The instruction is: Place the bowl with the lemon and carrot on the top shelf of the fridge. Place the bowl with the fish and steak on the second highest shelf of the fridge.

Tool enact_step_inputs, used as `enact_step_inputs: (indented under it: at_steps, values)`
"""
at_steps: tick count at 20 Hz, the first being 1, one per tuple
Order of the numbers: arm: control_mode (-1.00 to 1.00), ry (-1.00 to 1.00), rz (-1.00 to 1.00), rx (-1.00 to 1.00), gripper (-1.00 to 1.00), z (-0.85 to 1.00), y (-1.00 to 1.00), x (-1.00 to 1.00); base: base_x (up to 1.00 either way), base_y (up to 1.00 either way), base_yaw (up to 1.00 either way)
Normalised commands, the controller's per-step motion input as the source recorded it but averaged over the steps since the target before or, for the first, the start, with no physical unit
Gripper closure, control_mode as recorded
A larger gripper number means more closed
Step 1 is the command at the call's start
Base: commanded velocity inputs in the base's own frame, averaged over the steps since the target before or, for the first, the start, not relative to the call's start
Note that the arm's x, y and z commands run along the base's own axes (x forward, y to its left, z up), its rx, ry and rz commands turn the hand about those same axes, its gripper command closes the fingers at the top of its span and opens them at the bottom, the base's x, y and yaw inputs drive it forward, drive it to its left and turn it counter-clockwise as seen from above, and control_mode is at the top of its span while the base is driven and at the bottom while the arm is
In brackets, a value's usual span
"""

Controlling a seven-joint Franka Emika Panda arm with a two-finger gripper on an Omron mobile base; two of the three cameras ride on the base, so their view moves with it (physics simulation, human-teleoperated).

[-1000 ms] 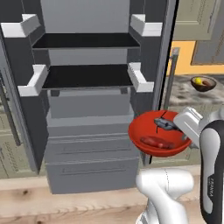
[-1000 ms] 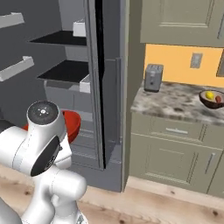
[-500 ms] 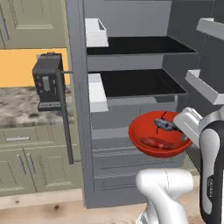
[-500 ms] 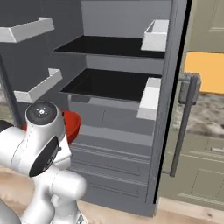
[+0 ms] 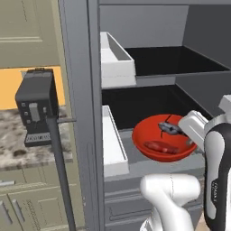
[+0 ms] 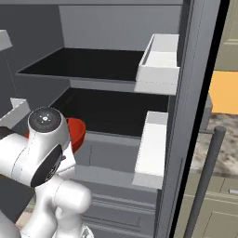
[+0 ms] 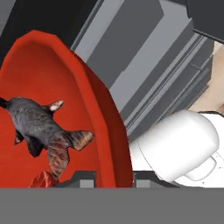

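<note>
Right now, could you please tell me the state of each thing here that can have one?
Fridge: door open.
Red bowl: held up in front of the lower black shelf, not set down.
Fish: lying in the bowl.
Steak: lying in the bowl.
Claw: shut on the bowl's rim.
Top shelf: bare.

bowl (image 5: 155,155): bright red | fish (image 7: 41,127): dark grey | fridge (image 5: 79,90): grey

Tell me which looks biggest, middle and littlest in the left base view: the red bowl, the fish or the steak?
1. The red bowl, by far the biggest; it holds the other two.
2. The steak and the fish look about the same length, so I won't rank them; the fish is partly hidden by the arm.
</note>
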Motion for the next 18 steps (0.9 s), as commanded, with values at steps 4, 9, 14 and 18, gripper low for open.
enact_step_inputs:
  at_steps: [4, 9, 14, 18]
  values:
    - [1.0, 0.0, 0.0, 0.0, 1.0, 0.0, 0.0, 0.0, 0.79, 0.11, -0.03]
    - [-1.0, 0.0, -0.25, 0.04, 1.0, 0.06, 0.4, 0.98, 0.0, 0.0, 0.0]
    - [-1.0, 0.0, -0.17, 0.11, 1.0, 0.02, 0.13, 0.98, 0.0, 0.0, 0.0]
    - [-1.0, 0.0, -0.11, 0.04, 1.0, -0.38, -0.05, 0.99, 0.0, 0.0, 0.0]
